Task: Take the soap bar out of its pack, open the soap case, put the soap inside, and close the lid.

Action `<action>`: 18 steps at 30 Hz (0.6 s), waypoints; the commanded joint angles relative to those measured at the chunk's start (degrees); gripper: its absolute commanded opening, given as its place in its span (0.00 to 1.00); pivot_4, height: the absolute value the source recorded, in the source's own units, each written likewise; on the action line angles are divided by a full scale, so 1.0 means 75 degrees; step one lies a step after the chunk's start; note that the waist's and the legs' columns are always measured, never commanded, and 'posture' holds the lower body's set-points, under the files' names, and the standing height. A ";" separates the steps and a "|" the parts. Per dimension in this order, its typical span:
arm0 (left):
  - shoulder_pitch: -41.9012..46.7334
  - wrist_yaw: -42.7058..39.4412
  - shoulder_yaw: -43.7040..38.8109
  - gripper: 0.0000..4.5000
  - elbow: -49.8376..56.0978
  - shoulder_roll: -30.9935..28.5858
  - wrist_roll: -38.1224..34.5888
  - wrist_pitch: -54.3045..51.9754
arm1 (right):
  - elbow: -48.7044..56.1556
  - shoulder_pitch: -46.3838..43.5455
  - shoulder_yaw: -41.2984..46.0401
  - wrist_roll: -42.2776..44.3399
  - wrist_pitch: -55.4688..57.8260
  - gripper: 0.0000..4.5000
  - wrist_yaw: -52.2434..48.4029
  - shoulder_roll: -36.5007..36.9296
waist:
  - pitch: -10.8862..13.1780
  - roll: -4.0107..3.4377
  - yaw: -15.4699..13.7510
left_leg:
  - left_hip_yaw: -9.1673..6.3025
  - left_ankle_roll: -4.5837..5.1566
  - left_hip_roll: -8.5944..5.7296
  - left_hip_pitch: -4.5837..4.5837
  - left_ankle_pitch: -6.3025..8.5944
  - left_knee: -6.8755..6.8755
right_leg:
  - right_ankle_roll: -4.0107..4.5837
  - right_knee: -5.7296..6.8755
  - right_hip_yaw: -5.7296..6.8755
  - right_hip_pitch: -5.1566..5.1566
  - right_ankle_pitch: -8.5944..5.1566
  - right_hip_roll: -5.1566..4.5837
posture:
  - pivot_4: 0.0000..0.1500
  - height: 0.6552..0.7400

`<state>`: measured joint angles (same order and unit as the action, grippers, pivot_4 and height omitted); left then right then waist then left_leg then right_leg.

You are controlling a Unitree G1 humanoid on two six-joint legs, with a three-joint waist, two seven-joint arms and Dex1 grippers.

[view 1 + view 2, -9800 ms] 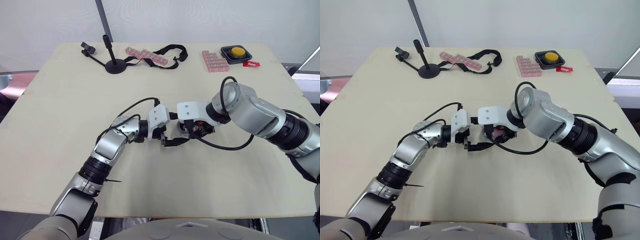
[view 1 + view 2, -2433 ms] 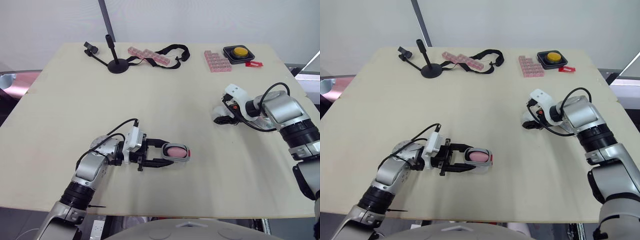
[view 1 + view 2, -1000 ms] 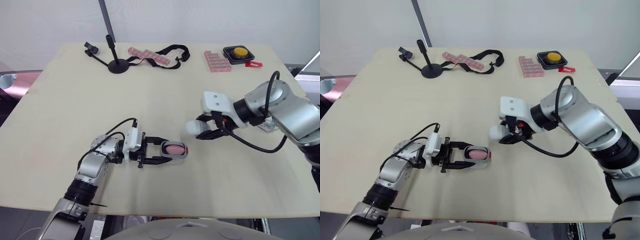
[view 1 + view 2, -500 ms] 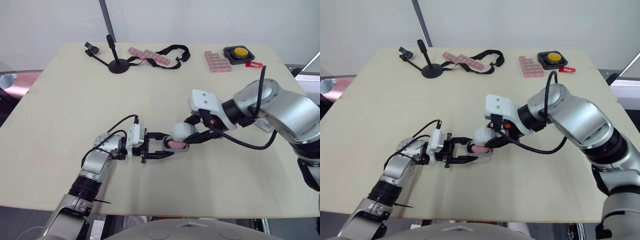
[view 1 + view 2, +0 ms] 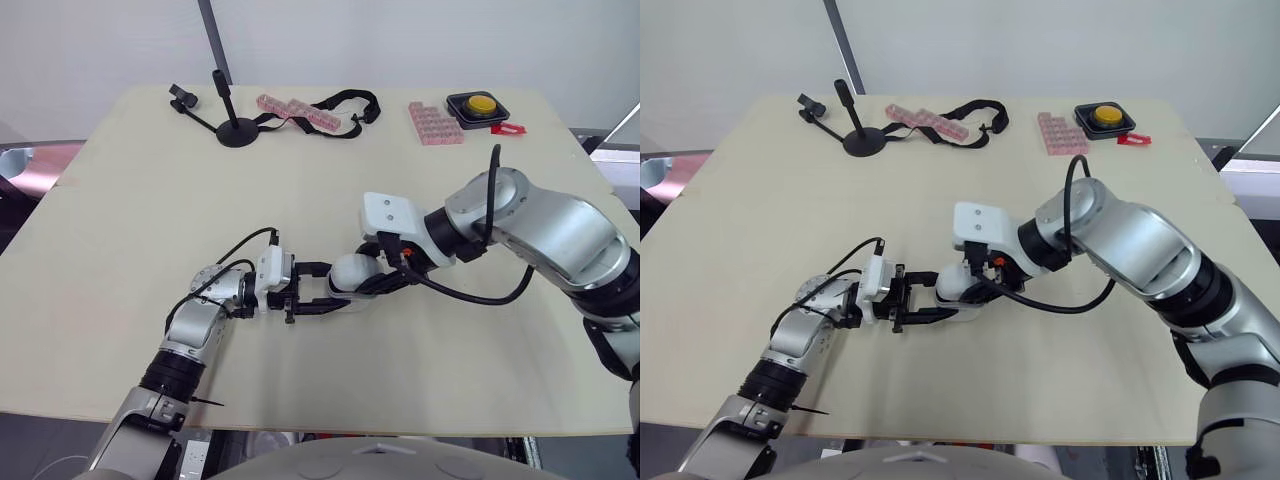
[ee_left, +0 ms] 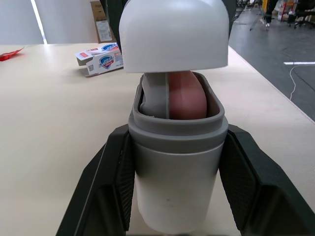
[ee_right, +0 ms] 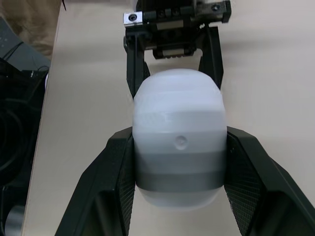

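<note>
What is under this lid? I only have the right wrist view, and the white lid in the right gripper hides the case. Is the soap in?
Observer: Yes. The left wrist view shows the pink soap bar standing inside the grey case base, which the left gripper clamps.
Operator: Is the lid seated?
Observer: No. The white lid sits above the rim; the opening and the soap show beneath it.
Operator: Where is the pack?
Observer: The soap pack lies on the table, beyond the case and apart from it.
</note>
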<state>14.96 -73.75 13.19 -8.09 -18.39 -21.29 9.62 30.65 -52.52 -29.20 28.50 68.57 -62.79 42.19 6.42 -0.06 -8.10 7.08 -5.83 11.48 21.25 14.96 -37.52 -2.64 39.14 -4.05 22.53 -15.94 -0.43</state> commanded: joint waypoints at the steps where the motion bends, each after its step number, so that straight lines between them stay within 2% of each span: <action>1: 0.0067 0.0008 0.0012 0.42 0.0137 -0.0003 0.0014 0.0034 | 0.0099 -0.0128 -0.0046 0.0048 -0.0004 0.43 0.0106 -0.0062 | 0.0000 0.0000 0.0004 | 0.0000 0.0000 0.0000 -0.0001 0.0000 0.0000 | 0.0000 0.0000 -0.0001 0.0000 0.0000 0.0000 | 1.00 1.00; 18: -0.0008 0.0088 0.0019 0.42 0.0319 -0.0032 -0.0032 -0.0076 | -0.0319 -0.0185 -0.0556 -0.0112 -0.0157 0.43 0.0175 -0.0071 | -0.0001 -0.0001 0.0014 | 0.0000 -0.0001 0.0000 -0.0014 0.0000 0.0003 | 0.0000 0.0000 0.0000 -0.0011 0.0000 -0.0001 | 1.00 1.00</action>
<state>14.96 -73.25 13.40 -7.80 -18.58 -21.25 9.14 28.29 -53.50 -32.82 28.12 67.59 -61.45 41.54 6.41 -0.07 -8.00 7.08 -5.84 11.48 21.13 14.96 -37.50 -2.64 39.14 -4.05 22.44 -15.94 -0.44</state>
